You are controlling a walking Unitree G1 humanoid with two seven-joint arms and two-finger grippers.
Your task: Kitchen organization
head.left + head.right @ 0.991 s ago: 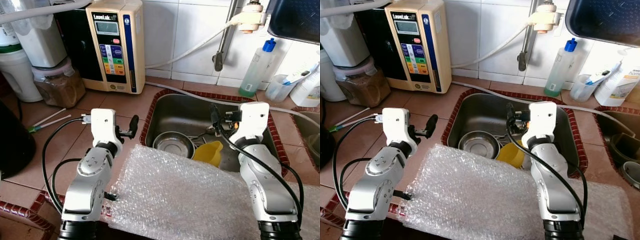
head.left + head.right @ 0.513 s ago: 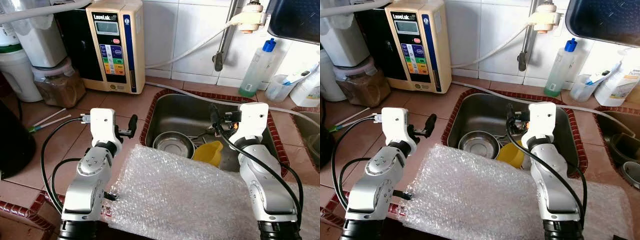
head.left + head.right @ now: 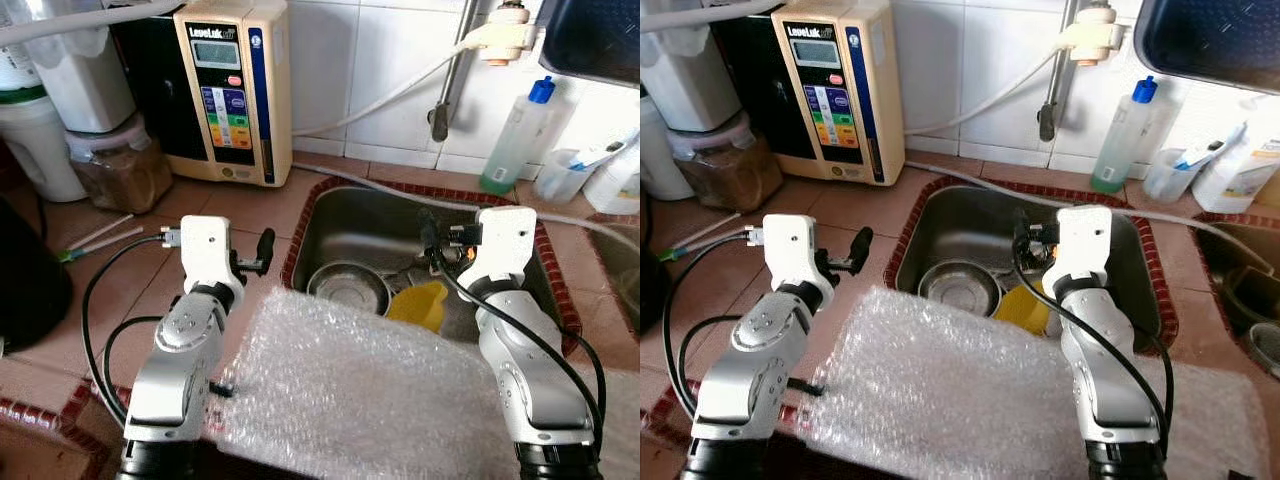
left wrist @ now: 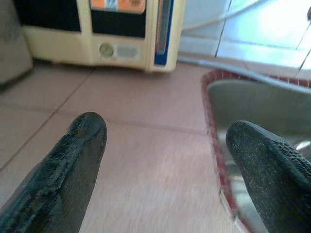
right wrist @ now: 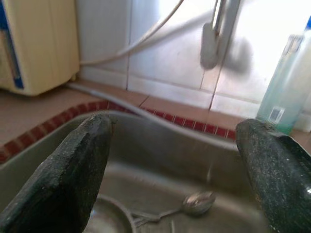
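Note:
A steel sink (image 3: 372,216) holds a steel bowl (image 3: 347,288), a yellow cup (image 3: 420,304) and a spoon (image 5: 197,203). A sheet of bubble wrap (image 3: 360,400) lies over the counter's front edge and the sink's near rim. My left gripper (image 3: 262,252) hovers over the tiled counter just left of the sink, open, with nothing between its fingers (image 4: 80,145). My right gripper (image 3: 428,238) hangs over the sink, above the cup and the bowl, open and empty too; its fingers (image 5: 85,160) frame the sink's back wall.
A cream water ioniser (image 3: 235,90) stands against the back wall on the left, with a lidded jar (image 3: 115,168) beside it. A tap hose (image 3: 395,92), a clear soap bottle (image 3: 515,135) and a plastic cup (image 3: 560,175) line the wall behind the sink. Two sticks (image 3: 95,240) lie on the counter.
The camera has shifted a little and the picture is slightly blurred. Both arms and the things in the sink stand as before.

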